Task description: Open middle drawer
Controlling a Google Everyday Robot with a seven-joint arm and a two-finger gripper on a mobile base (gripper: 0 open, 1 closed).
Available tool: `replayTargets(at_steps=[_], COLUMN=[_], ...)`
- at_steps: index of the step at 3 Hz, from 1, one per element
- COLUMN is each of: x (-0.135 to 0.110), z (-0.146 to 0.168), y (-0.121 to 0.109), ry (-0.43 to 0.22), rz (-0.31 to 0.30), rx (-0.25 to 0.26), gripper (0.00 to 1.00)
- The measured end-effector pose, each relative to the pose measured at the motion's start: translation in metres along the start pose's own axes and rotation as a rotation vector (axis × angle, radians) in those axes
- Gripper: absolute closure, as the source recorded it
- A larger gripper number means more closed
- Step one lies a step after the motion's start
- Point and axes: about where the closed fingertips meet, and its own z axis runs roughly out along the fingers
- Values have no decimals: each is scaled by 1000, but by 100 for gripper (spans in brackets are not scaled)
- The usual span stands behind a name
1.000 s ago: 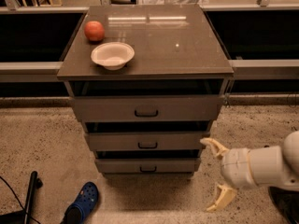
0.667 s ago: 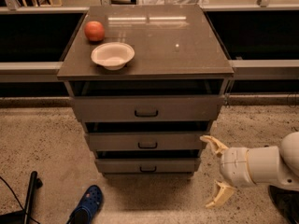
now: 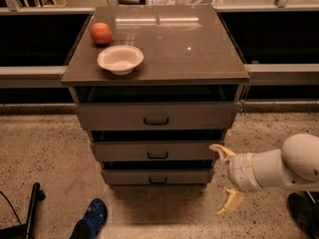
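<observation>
A grey-brown cabinet has three stacked drawers. The middle drawer (image 3: 157,151) has a flat front with a small black loop handle (image 3: 157,155) at its centre, and it looks closed. My gripper (image 3: 223,179) is on a white arm at the lower right, beside the cabinet's right front corner. Its two yellowish fingers (image 3: 221,151) are spread wide, and it holds nothing. It is to the right of the middle drawer's front, apart from the handle.
A red apple (image 3: 100,33) and a white bowl (image 3: 120,59) sit on the cabinet top (image 3: 184,49). The top drawer (image 3: 156,115) and the bottom drawer (image 3: 157,177) have similar handles. A blue shoe (image 3: 91,223) and a black pole (image 3: 31,208) lie on the speckled floor at lower left.
The blue shoe has shifted slightly on the floor. My gripper has stayed about where it was beside the cabinet.
</observation>
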Motion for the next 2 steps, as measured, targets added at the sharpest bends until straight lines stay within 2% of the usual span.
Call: replayTargets(at_steps=[1, 2], x=[59, 105], z=[39, 87], y=[-23, -39], ry=[96, 179], rz=[-42, -114], rx=[-51, -120], gripper=[0, 0])
